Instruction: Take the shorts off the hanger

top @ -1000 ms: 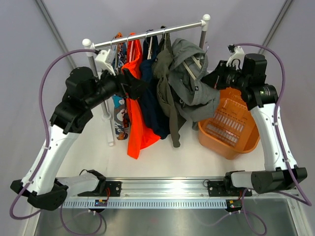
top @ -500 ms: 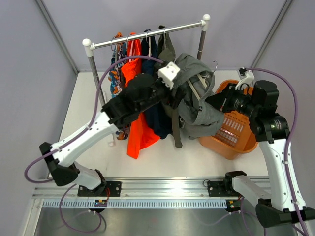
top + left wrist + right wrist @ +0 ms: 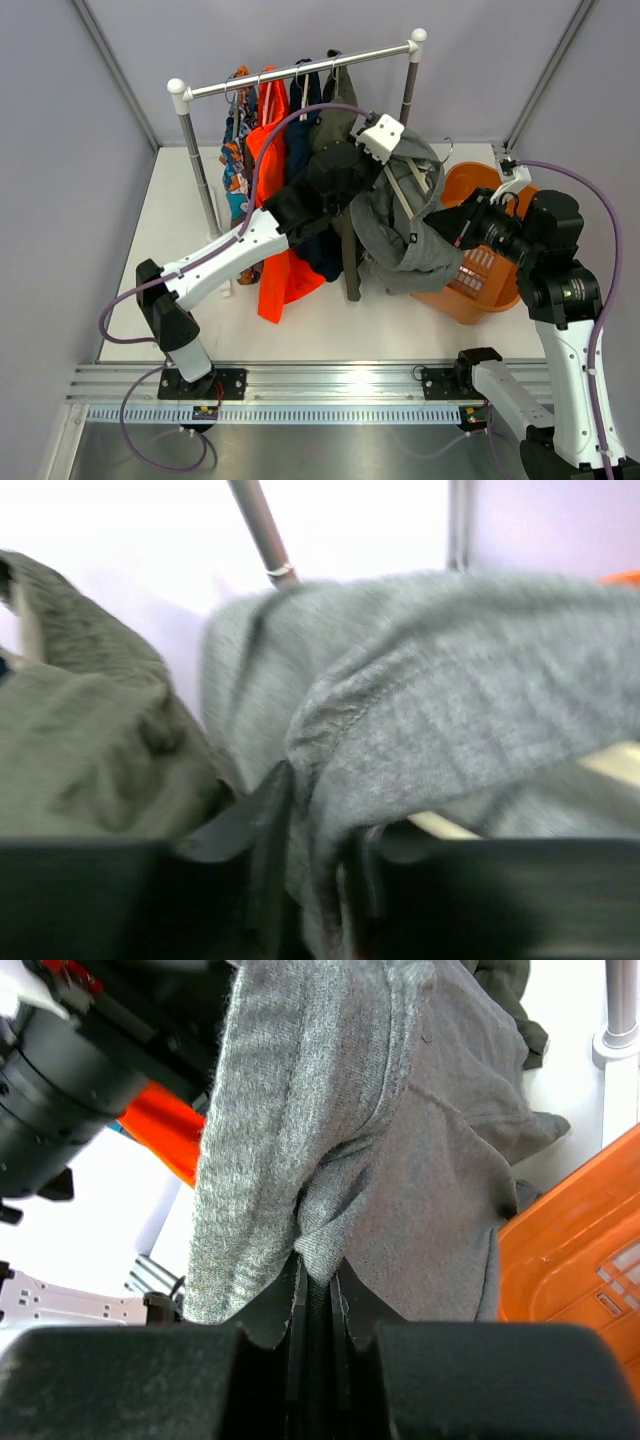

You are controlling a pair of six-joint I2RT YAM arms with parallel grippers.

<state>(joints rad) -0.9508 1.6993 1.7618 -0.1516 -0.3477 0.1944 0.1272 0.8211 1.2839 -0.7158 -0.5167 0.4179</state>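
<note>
- Top external view: the grey shorts (image 3: 405, 235) hang in mid-air off the right end of the rail (image 3: 300, 72), draped over a pale hanger (image 3: 400, 185). Its wire hook (image 3: 445, 145) appears clear of the rail. They sit between the two arms and partly over the orange basket (image 3: 480, 290).
- The olive shorts (image 3: 340, 110) hang on the rail beside the navy pair (image 3: 315, 240) and the orange pair (image 3: 270, 250).
- Left wrist view: the left gripper (image 3: 318, 820) has its jaws drawn narrow, with a fold of grey hem between them. The picture is blurred, so how deep the bite goes cannot be told. Olive cloth lies just to the left of the fingers.
- Right wrist view: the right gripper (image 3: 318, 1270) is clamped on a pinch of the grey shorts at the waistband, with the basket wall at lower right.
- Hazard 1: both grips appear to be on cloth alone, so the hanger is probably carried only by the garment. It may travel with the shorts into the basket.
- Hazard 2: a shallow left pinch could slip under a pull, leaving the whole load on the right grip.
- Hazard 3: pulling the arms apart could snag the waistband on the hanger's ends.
- Hazard 4: the nearby olive cloth could be caught and dragged.
</note>
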